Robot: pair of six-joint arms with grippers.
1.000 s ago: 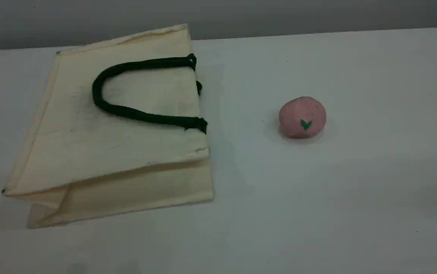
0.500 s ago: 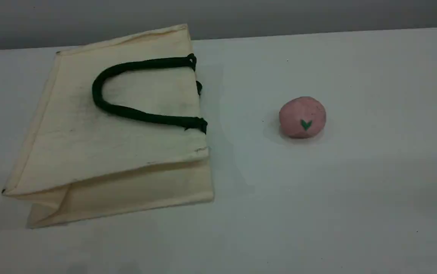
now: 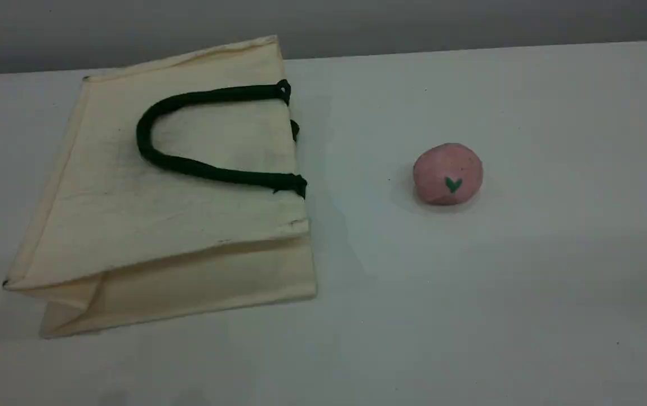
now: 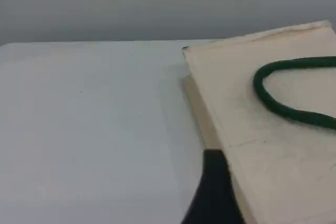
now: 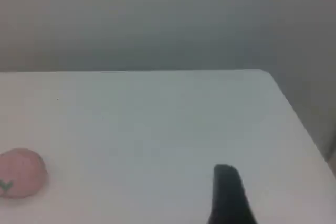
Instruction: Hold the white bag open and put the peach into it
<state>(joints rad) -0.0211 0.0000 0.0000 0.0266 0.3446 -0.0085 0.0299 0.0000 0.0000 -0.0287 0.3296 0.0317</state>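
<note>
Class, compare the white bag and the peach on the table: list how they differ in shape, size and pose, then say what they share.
Shape: the white bag is flat and rectangular; the peach is round.
Size: the white bag is far larger than the peach.
Pose: the white bag lies on its side with its green handle flopped over it; the peach sits apart to its right.
Shared: both rest on the table, untouched, and both carry dark green detail.

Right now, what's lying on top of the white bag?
Only its own dark green rope handle lies looped flat on the white bag. The peach sits apart on the table. The bag's inside is hidden.
</note>
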